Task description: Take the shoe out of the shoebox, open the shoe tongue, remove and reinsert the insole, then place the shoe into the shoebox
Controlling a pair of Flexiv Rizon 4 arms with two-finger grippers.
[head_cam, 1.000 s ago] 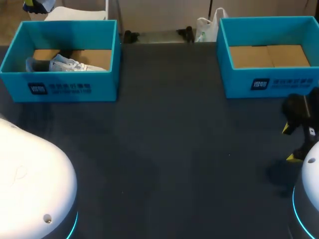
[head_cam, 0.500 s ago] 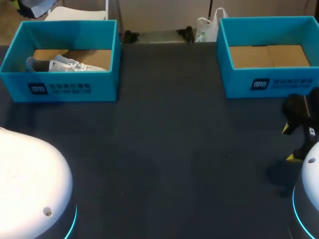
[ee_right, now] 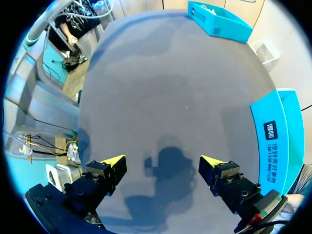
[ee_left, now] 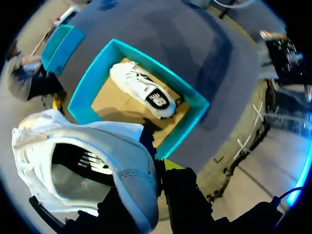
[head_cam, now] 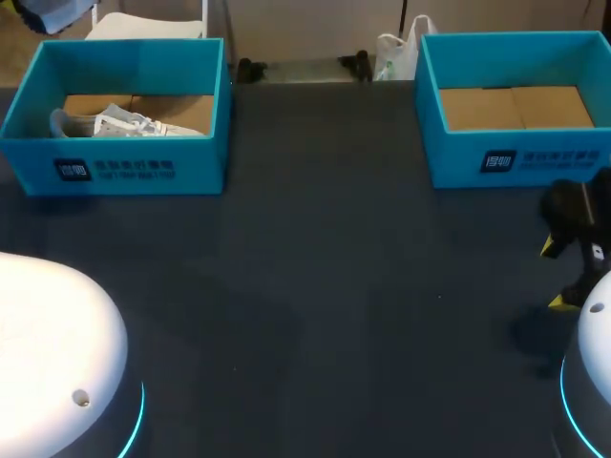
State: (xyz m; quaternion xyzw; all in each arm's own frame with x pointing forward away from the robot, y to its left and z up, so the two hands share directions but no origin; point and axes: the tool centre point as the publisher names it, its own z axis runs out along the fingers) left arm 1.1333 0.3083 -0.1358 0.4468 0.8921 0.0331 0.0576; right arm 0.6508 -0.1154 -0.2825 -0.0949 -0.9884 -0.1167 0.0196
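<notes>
Sneaker (ee_left: 83, 165) clamped in L jaws above shoebox (ee_left: 184, 129); to be lowered level onto desk (head_cam: 325, 286) centre, firm grip needed. R jaws wide open, empty.

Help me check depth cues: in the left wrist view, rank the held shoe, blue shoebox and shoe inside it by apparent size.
1-2. held shoe and blue shoebox: about alike; nearness to the camera enlarges the shoe.
3. shoe inside it: smallest.

Left tool (ee_left: 157, 168) clamped on shoe (ee_left: 87, 156); right tool (ee_right: 163, 162) open.
</notes>
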